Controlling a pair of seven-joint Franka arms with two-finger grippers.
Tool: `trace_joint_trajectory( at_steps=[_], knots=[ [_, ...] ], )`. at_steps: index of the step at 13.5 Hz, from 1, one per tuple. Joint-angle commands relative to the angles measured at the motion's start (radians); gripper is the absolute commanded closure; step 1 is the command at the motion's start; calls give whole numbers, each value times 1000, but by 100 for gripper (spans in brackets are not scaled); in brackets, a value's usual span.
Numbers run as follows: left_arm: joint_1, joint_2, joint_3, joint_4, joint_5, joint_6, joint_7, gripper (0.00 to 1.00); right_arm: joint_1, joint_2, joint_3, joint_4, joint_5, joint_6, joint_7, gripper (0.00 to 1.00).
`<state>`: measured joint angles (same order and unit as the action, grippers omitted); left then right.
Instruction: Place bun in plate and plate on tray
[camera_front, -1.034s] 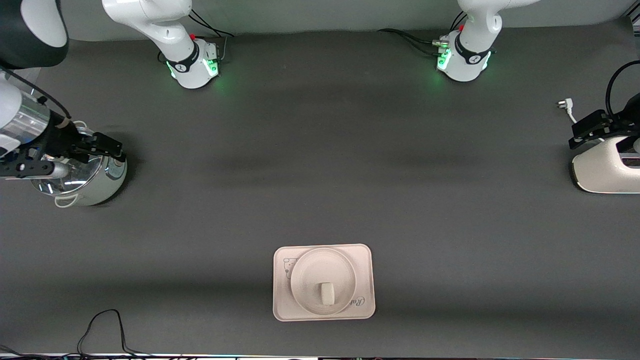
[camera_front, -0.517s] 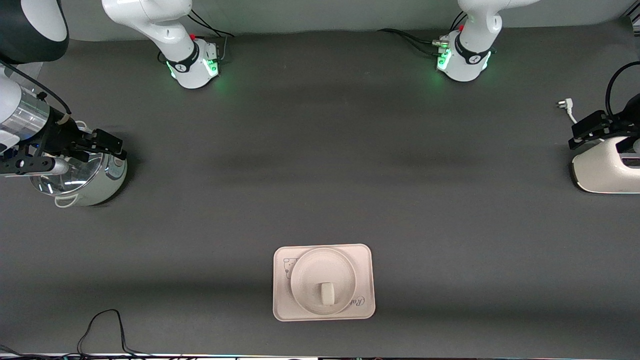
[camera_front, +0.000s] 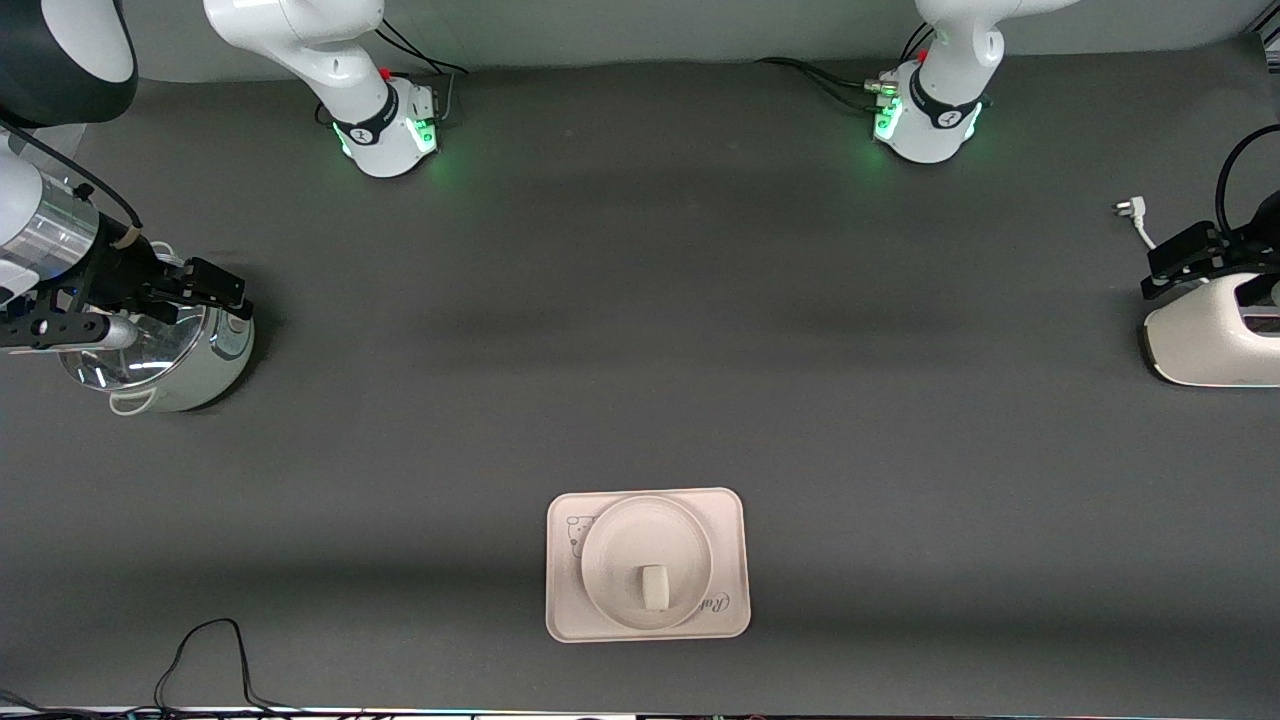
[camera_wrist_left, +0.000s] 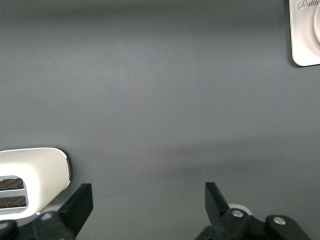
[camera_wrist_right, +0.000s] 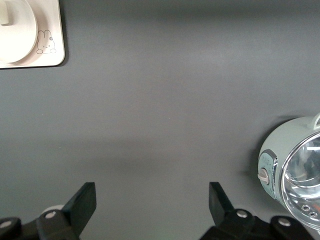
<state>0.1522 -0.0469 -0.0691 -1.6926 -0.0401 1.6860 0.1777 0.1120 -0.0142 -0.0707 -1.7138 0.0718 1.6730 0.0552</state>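
The white bun (camera_front: 654, 587) lies in the round cream plate (camera_front: 610, 530), toward the plate's front-camera edge. The plate sits on the rectangular tray (camera_front: 727, 518), near the table's front-camera edge. My right gripper (camera_front: 222, 290) is open and empty over the pot at the right arm's end. My left gripper (camera_front: 1165, 270) is open and empty over the toaster at the left arm's end. The right wrist view shows its gripper (camera_wrist_right: 152, 200) open, with the tray (camera_wrist_right: 50, 55), plate (camera_wrist_right: 17, 25) and bun (camera_wrist_right: 4, 15) far off. The left wrist view shows its gripper (camera_wrist_left: 148, 200) open and a tray corner (camera_wrist_left: 300, 35).
A pale green pot with a glass lid (camera_front: 160, 360) stands at the right arm's end and also shows in the right wrist view (camera_wrist_right: 292, 170). A white toaster (camera_front: 1210, 340) stands at the left arm's end, with its plug (camera_front: 1130, 212) on the mat. A black cable (camera_front: 210, 650) lies by the front-camera edge.
My right gripper has barely moved over the pot. The left gripper has barely shifted. The bun, plate and tray have not moved.
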Motion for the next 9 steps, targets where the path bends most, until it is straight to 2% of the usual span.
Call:
trace_joint_trajectory(
  at_steps=[1,9],
  knots=[
    [7,7,-1,16,-3,-9,23,0,6,2,-8,-7,-3,10,-8,0],
    [7,5,-3,18,-3,-11,23,0,-3,11,-23,-7,-3,8,-12,0]
  ],
)
